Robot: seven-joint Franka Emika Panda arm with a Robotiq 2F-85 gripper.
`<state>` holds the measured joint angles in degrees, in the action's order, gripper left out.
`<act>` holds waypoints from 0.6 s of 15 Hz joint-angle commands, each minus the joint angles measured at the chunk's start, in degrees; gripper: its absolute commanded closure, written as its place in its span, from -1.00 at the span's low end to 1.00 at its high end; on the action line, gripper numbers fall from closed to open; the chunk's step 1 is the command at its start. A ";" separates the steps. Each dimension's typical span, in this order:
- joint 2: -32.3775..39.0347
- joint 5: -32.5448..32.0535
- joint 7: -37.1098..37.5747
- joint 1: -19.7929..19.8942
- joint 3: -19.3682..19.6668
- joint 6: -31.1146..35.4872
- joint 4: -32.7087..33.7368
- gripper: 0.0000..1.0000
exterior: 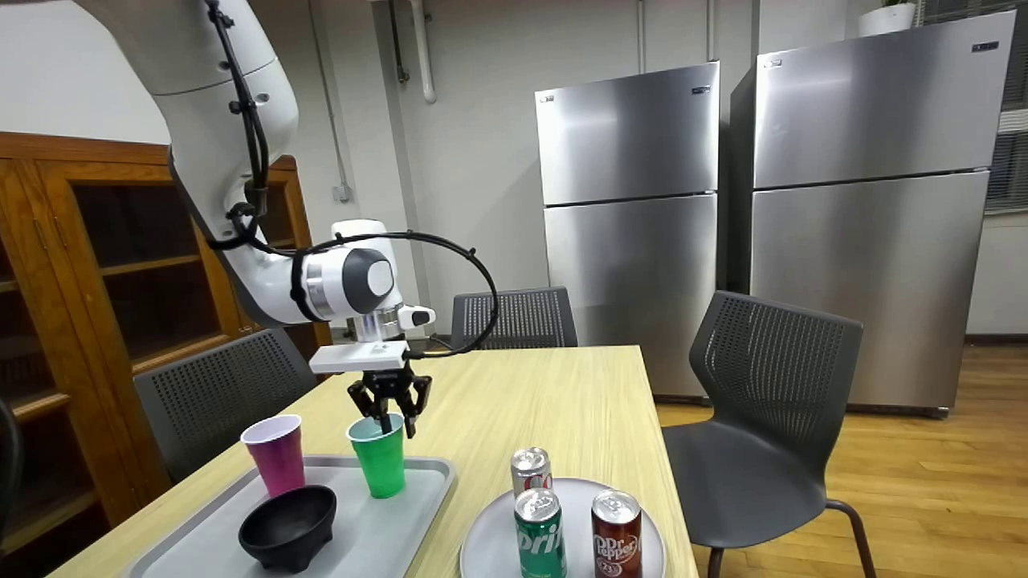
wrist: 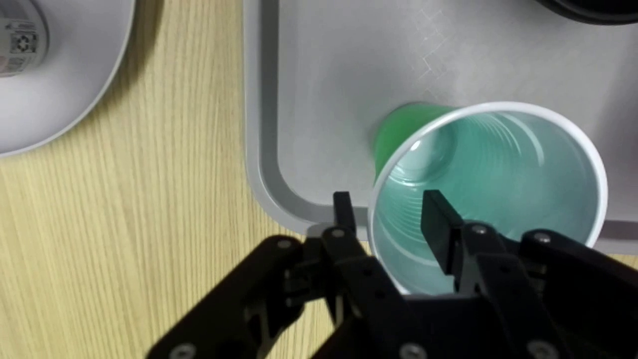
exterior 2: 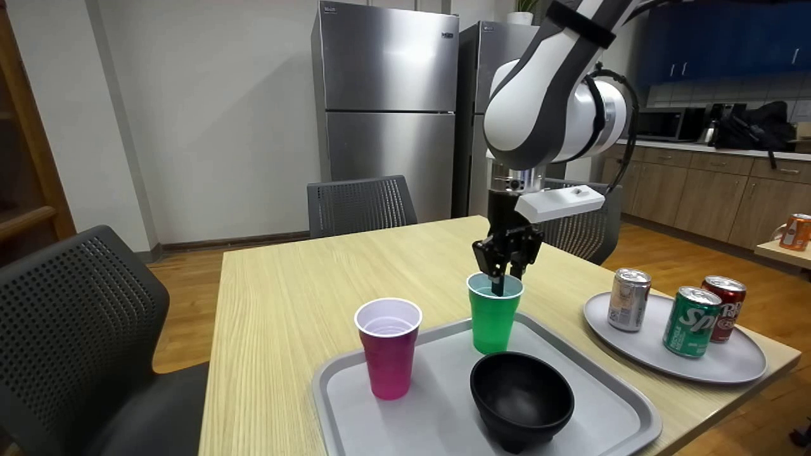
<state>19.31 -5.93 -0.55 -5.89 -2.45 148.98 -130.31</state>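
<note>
1. Black gripper fingers (wrist: 344, 214) stand moderately wide, gripping nothing I can see.
2. Green tapered plastic cup (exterior 2: 493, 326) stands upright, its wall between them; I'd centre that, then squeeze gently: it could buckle.
3. Grey rectangular tray (exterior 2: 437, 411) bears it near a corner.

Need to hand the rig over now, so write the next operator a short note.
Black two-fingered gripper: open, one finger inside and one outside the rim of the green tapered plastic cup.
Where: that cup, the magenta tapered plastic cup and the round black bowl stand on the grey rectangular tray.
Done: fingers straddle the green cup's wall.
Left: cup not yet gripped; gaps show beside its rim.
</note>
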 commanded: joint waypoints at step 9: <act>-1.46 2.21 -1.16 0.51 -1.66 -1.15 -0.24 0.98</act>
<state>19.11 -5.16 -0.58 -5.89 -2.77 148.96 -130.20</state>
